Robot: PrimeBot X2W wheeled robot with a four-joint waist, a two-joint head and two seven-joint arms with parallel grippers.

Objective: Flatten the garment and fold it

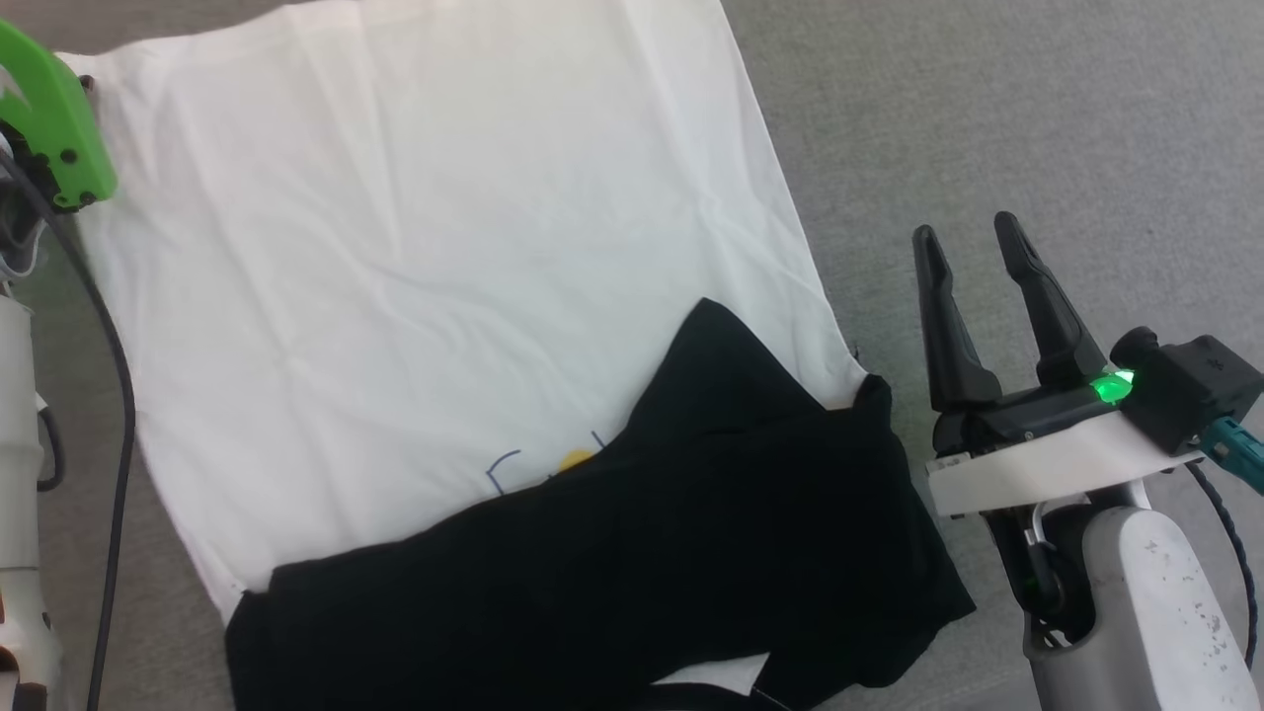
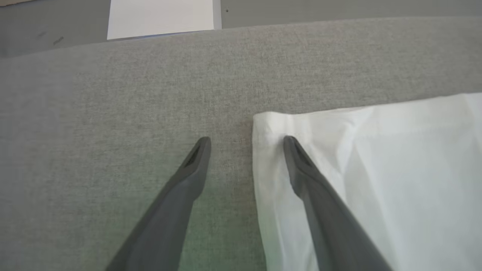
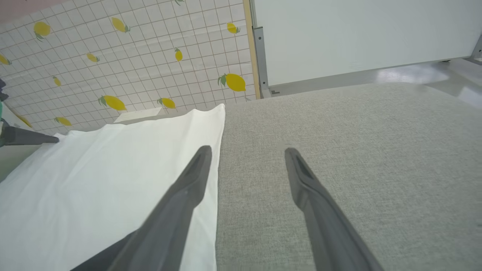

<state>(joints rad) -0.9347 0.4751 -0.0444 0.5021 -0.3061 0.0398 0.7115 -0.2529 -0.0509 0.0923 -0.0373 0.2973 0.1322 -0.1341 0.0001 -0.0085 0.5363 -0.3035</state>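
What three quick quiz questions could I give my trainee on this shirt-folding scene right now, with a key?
1. True or false: the right gripper is shut on the white long-sleeved shirt with black sleeves.
2. What partly covers the shirt's small blue-and-yellow print? A) black sleeve fabric B) the right gripper C) a paper sheet.
3. Fill in: the open left gripper has one finger over white cloth, the other over the ____ woven fabric surface.
Key: 1 false; 2 A; 3 grey.
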